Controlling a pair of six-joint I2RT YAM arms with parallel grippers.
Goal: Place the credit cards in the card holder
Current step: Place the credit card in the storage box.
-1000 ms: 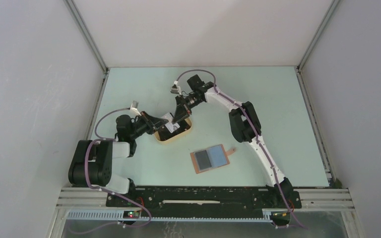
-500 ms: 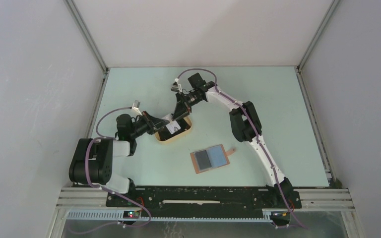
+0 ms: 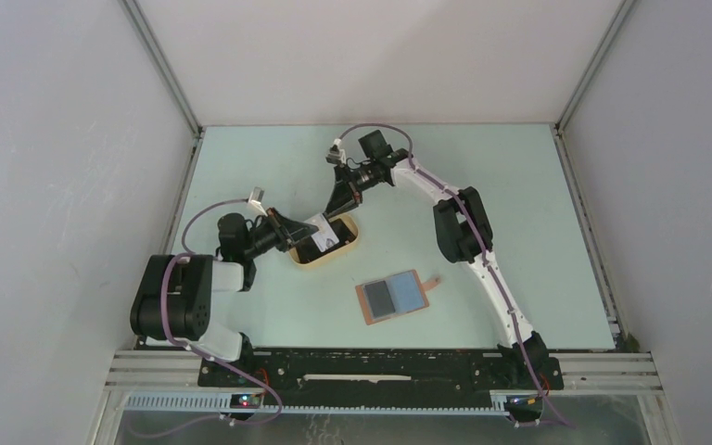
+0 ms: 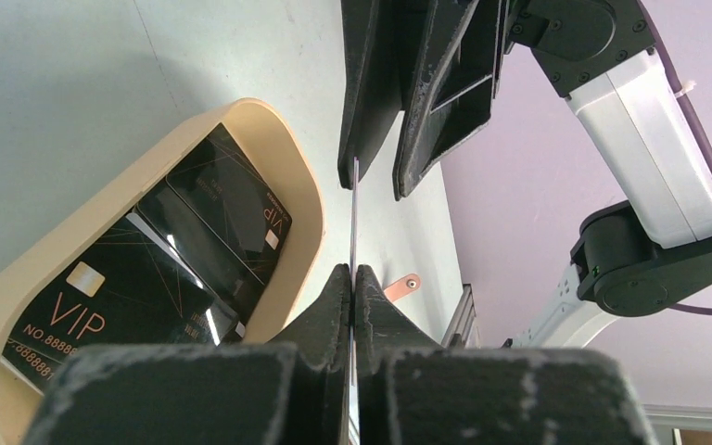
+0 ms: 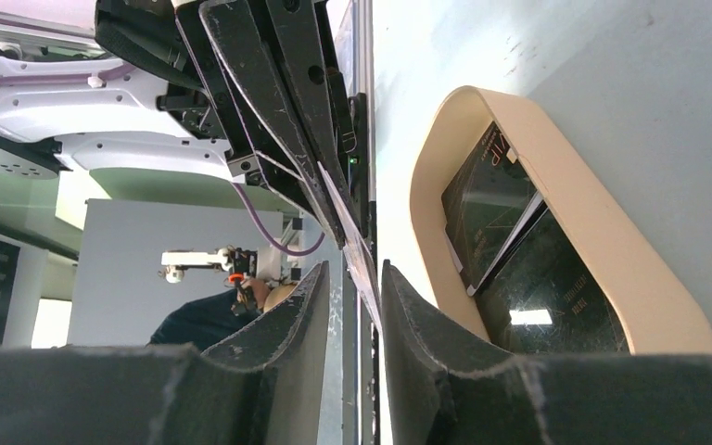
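2 hands meet above the tan tray [image 3: 357,236] toward the back left of the desk [image 3: 519,185], sharing 1 pale card [image 4: 354,222]. The left hand [image 4: 352,273] is clamped tight on one end of the card and holds it roughly level, which leaves both flat faces open to the other arm. The right hand [image 4: 375,181] has its fingers apart on either side of the other end, 1 pad close against a face and the other clearly off it, so I'd say it has no grip yet. This looks like a hand-over: a thin card lying flat is hard to pinch, so it is being passed in mid-air to the arm nearer the card holder [image 3: 392,297]. At least 2 black cards [image 4: 213,213] lie overlapped in the tray, tucked against its raised rim, which leaves little room to get a finger under them. The holder lies open and flat nearer the arm bases, well apart from the tray, its snap tab [image 4: 408,283] pointing right. A dark patch on its left half may be a card already in a pocket, though from above I cannot be sure. Nothing I can see lies on the desk between tray and holder, so the right arm should have open room to swing across.
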